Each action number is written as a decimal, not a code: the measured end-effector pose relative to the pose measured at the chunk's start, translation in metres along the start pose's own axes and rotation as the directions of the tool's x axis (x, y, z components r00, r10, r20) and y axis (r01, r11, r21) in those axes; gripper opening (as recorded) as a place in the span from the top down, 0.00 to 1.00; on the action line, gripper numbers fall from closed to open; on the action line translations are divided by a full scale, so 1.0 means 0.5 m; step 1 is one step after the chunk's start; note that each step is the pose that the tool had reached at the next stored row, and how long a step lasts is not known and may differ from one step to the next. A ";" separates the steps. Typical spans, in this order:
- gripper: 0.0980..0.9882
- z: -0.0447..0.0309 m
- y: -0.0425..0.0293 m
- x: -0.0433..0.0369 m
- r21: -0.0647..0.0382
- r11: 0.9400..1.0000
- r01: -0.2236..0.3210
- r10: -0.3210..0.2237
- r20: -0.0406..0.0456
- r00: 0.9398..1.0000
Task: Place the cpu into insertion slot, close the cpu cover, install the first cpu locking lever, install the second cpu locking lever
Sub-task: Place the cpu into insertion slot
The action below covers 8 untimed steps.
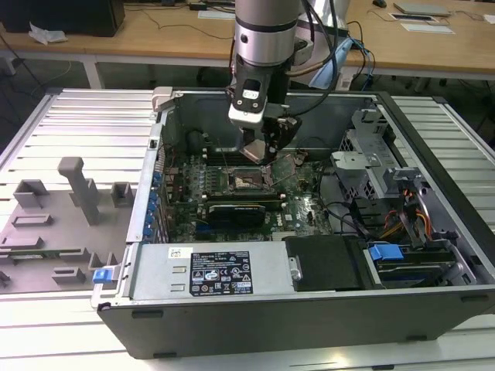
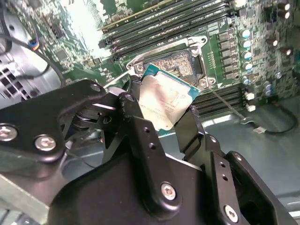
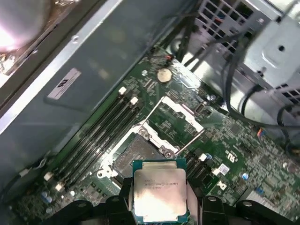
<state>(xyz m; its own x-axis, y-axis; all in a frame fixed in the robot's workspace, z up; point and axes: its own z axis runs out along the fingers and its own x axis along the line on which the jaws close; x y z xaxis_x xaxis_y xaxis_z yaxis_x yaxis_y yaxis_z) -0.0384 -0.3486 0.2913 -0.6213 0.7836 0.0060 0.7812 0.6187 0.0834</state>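
Now, in the exterior view you see the gripper (image 1: 261,153) hanging inside the computer case (image 1: 309,325), above the insertion slot (image 1: 249,182). In the second wrist view it pinches the cpu (image 2: 165,101) by its edges, over the bare slot. In the first wrist view the cpu cover (image 3: 185,112) stands open.

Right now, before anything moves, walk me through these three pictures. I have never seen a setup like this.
The exterior view looks from outside at a robot arm reaching into an open computer case on a slatted metal table. Both wrist views come from cameras riding on the arm, looking past its gripper. The gripper is shut on the cpu, a flat square chip, held above the green motherboard. The insertion slot is empty, its cpu cover swung open beside it.
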 end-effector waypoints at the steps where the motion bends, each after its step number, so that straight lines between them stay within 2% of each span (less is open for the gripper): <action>1: 0.50 0.000 0.000 0.000 0.000 1.000 -0.021 0.021 0.002 1.000; 4: 0.50 0.002 0.000 0.000 -0.001 0.996 -0.086 0.086 0.007 0.996; 8: 0.50 0.004 0.000 0.000 -0.002 0.986 -0.166 0.166 0.014 0.986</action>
<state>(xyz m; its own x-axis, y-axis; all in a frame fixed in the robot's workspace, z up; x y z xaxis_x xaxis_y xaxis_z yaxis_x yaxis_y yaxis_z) -0.0384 -0.3486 0.2896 -0.4824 0.8759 0.0060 0.8731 0.4803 0.0835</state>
